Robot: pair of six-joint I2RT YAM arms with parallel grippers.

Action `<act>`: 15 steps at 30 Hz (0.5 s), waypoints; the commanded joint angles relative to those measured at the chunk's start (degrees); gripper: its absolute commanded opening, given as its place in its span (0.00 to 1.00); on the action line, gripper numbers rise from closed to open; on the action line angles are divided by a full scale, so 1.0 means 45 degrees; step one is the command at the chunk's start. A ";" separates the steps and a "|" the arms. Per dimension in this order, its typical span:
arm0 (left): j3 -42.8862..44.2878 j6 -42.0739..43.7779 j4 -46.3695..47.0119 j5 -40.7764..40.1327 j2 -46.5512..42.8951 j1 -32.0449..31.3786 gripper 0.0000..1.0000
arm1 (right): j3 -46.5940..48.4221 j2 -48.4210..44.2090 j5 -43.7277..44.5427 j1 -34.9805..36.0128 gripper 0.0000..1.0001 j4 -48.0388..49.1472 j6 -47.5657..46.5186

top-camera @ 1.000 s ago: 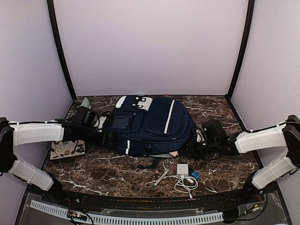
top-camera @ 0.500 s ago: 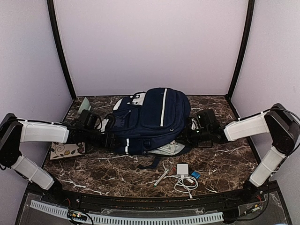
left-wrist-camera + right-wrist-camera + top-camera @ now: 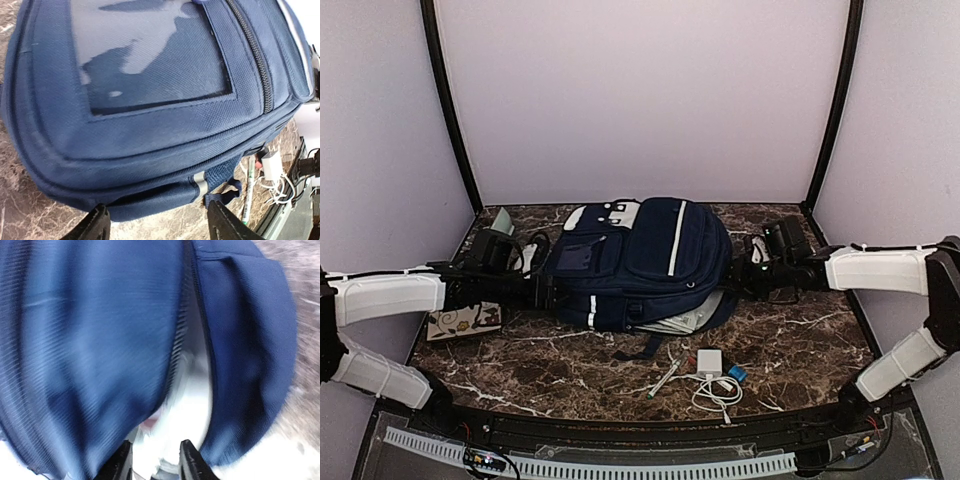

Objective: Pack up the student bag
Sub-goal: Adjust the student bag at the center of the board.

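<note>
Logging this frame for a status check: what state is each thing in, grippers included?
student bag: lying front up, zip partly open, pale contents showing.
left gripper: open, at the bag's edge.
right gripper: at the zip gap; blurred, grip unclear.
white charger: on the table, its cable tangled.
pen: lying unpacked.

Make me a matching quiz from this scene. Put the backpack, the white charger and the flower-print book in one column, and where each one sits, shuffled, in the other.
1. student bag
2. white charger
3. flower-print book

a. left side of the table
b. centre, main zip open
c. near edge, cable coiled beside it

Pairs: 1-b, 2-c, 3-a
</note>
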 commanded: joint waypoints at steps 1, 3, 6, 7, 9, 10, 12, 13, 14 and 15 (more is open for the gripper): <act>0.0268 -0.0412 -0.1429 -0.0497 -0.0328 0.0004 0.73 | -0.0325 -0.1716 0.1489 0.0055 0.34 -0.2146 -0.0725; 0.0421 -0.0498 -0.2027 -0.0517 -0.0375 0.0024 0.77 | -0.0527 -0.2062 0.1984 0.0038 0.37 -0.2341 -0.0681; 0.0236 -0.0488 -0.1785 -0.0270 -0.0697 0.0027 0.82 | -0.0586 -0.1741 0.1970 0.0037 0.49 -0.2127 -0.0678; 0.0184 -0.0486 -0.1756 -0.0330 -0.0738 0.0055 0.84 | -0.0514 -0.1462 0.1831 0.0035 0.52 -0.2008 -0.0722; 0.0143 -0.0520 -0.1757 -0.0422 -0.0737 0.0082 0.86 | -0.0262 -0.0773 0.1731 0.0034 0.53 -0.1861 -0.0819; 0.0096 -0.0539 -0.1728 -0.0366 -0.0692 0.0108 0.86 | -0.0119 -0.0312 0.1796 0.0032 0.53 -0.1809 -0.0859; -0.0058 -0.0590 -0.1580 -0.0152 -0.0526 0.0188 0.86 | 0.0158 0.0326 0.1869 0.0035 0.51 -0.1716 -0.0989; -0.0127 -0.0633 -0.1498 -0.0076 -0.0416 0.0224 0.86 | 0.0294 0.0596 0.1869 0.0037 0.48 -0.1690 -0.1063; -0.0211 -0.0685 -0.1391 -0.0056 -0.0317 0.0253 0.86 | 0.0387 0.0839 0.1799 0.0047 0.43 -0.1658 -0.1151; -0.0307 -0.0741 -0.1277 -0.0037 -0.0229 0.0269 0.86 | 0.0492 0.1028 0.1748 0.0038 0.34 -0.1669 -0.1250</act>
